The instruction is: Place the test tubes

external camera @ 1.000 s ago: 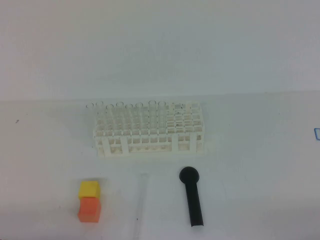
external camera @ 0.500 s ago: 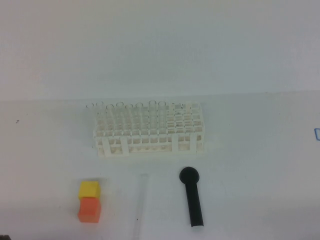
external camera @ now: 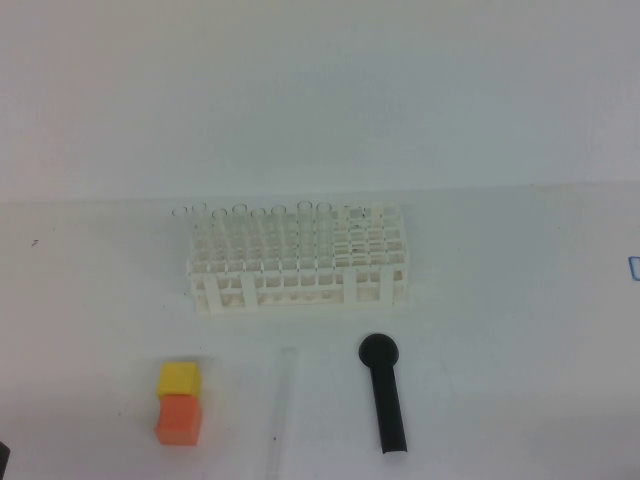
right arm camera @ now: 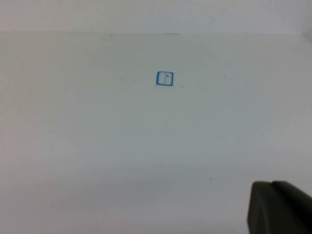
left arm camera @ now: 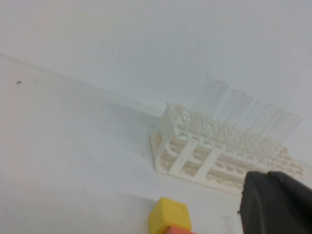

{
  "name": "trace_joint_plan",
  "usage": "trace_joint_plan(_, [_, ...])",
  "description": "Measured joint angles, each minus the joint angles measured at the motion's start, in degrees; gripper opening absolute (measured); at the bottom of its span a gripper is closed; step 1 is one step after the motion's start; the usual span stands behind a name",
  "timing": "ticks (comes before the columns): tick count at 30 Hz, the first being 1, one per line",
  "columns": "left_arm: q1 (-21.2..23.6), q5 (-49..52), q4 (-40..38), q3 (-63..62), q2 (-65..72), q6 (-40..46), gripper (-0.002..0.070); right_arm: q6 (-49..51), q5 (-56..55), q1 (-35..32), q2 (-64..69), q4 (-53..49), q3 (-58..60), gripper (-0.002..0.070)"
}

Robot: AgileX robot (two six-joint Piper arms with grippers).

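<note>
The test tube rack (external camera: 298, 262) is a white plastic lattice of square cells, rectangular in outline. A row of clear, round-mouthed test tubes (external camera: 240, 216) stands upright along the rack's far edge. One loose test tube (external camera: 285, 405), clear and slender, lies flat on the bench in front of the rack and apart from it.

To the right of this tube, also in front of the rack, lies a matte black tool (external camera: 383, 395) with a round head and a straight handle. In front of the rack's left end sit a yellow cube (external camera: 178, 378) and an orange cube (external camera: 180, 418), touching each other.

The bench (external camera: 520, 350) is plain, matte white and meets a pale wall behind the rack. A small blue square mark (external camera: 634, 267) lies well to the right of the rack.

The left end effector (left arm camera: 278, 204) shows as a dark body near the cubes, facing the rack. The right end effector (right arm camera: 280, 209) is over bare bench near the blue mark. How far either is open cannot be told; neither is seen holding anything.
</note>
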Motion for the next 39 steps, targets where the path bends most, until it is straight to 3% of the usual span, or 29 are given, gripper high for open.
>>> trace_joint_plan(6, [0.00, -3.22, -13.09, 0.00, 0.00, -0.64, -0.0001, 0.00, 0.00, 0.00, 0.00, 0.00, 0.00, -0.0001])
trace_joint_plan(13, [0.00, -17.39, -24.49, -0.07, 0.00, -2.53, -0.0001, 0.00, 0.00, 0.00, 0.00, 0.00, 0.00, -0.0001])
trace_joint_plan(19, [0.00, -19.31, -21.85, -6.74, 0.00, -0.93, -0.0001, 0.00, 0.00, 0.00, 0.00, 0.00, 0.00, -0.0001])
trace_joint_plan(23, [0.00, -23.59, -21.85, -15.12, 0.00, 4.52, -0.0001, 0.00, 0.00, 0.00, 0.00, 0.00, 0.00, -0.0001])
trace_joint_plan(29, [0.00, -7.64, -21.63, -28.70, 6.07, 26.50, -0.0001, 0.00, 0.00, 0.00, 0.00, 0.00, 0.00, -0.0001])
trace_joint_plan(35, [0.00, 5.76, -23.88, -35.25, 17.77, 27.77, -0.0001, 0.00, 0.00, 0.00, 0.00, 0.00, 0.00, -0.0001])
trace_joint_plan(39, [0.00, 4.00, -29.63, -35.36, 22.74, 27.77, -0.0001, 0.00, 0.00, 0.00, 0.00, 0.00, 0.00, -0.0001])
